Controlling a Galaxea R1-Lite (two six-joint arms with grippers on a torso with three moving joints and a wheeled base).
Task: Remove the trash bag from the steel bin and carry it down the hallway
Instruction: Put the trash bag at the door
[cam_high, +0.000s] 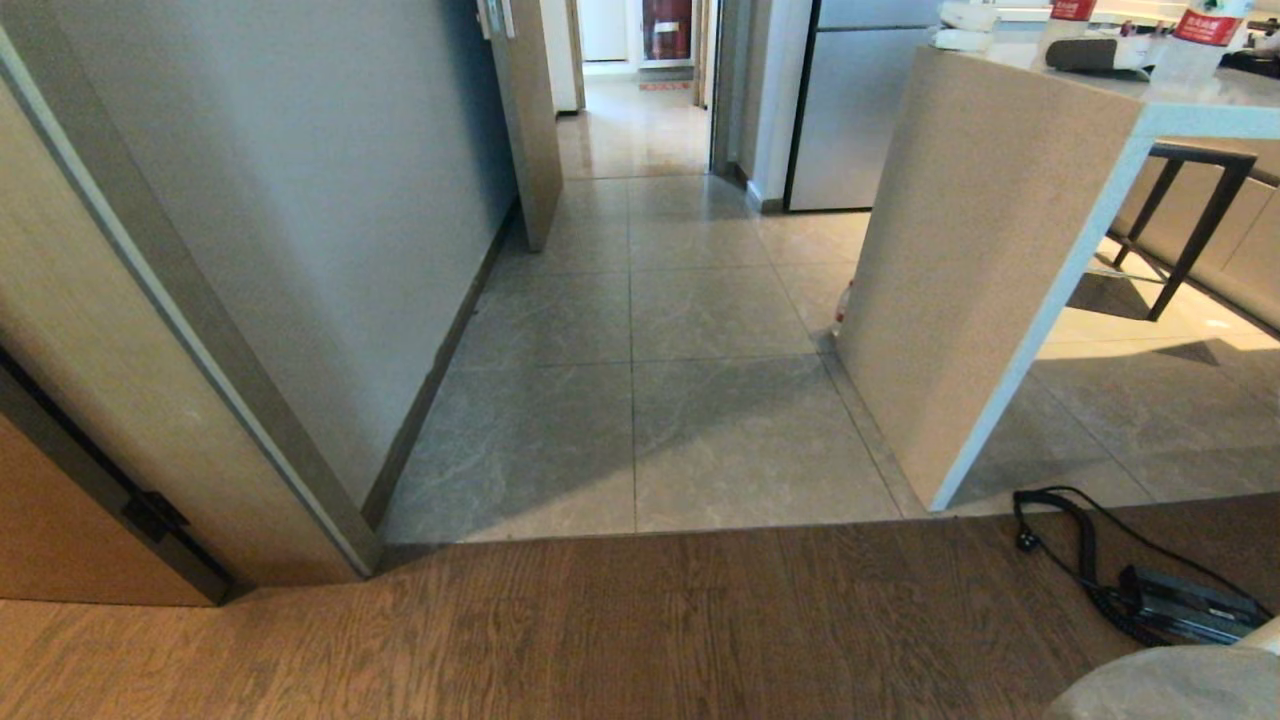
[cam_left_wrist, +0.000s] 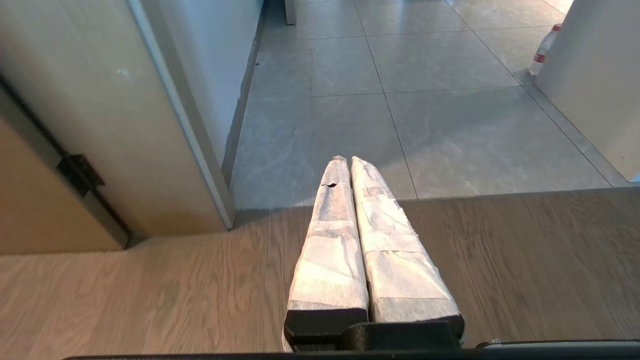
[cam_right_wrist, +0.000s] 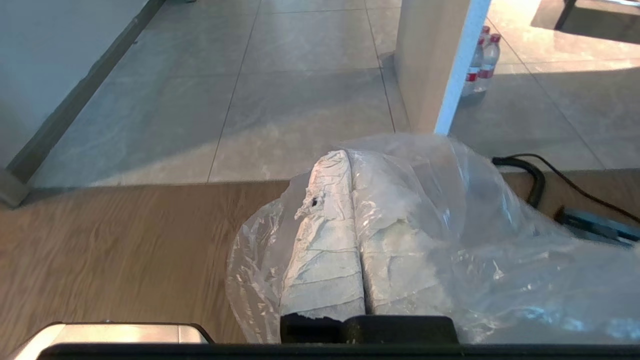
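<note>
One thin, crinkled, translucent whitish trash bag (cam_right_wrist: 450, 240) is draped over the right gripper (cam_right_wrist: 347, 152), whose two tape-wrapped fingers (cam_right_wrist: 325, 250) are pressed together with the plastic pinched at them; the film billows out on both sides of the fingers and hangs above the brown wood-grain floor (cam_right_wrist: 125, 240). Whatever the bag may hold cannot be made out through the plastic. In the same wrist view a strip of brushed metal (cam_right_wrist: 115, 332) shows at the near edge, and it cannot be told what it belongs to. Just beyond the bag the wood floor meets the grey-beige stone tiles of the hallway (cam_high: 640, 300), which runs away from the robot between a pale wall (cam_high: 330, 200) on the left and the end panel of a stone-coloured counter (cam_high: 960, 250) on the right, toward an open wooden door (cam_high: 525, 110) and a lit room farther off. Two clear water bottles (cam_right_wrist: 480, 65) with red caps and labels stand on the tiles just beside the foot of the counter panel. A black coiled cable and a dark power brick (cam_high: 1180, 600) lie on the wood floor to the right, near the bag. The left gripper (cam_left_wrist: 347, 159) hangs empty over the wood floor close to the tile edge, its wrapped fingers closed against each other, with a brown door frame (cam_left_wrist: 75, 170) off to its side. A steel refrigerator (cam_high: 850, 100) stands beyond the counter, and a dark stool (cam_high: 1190, 200) sits under the counter's overhang.
</note>
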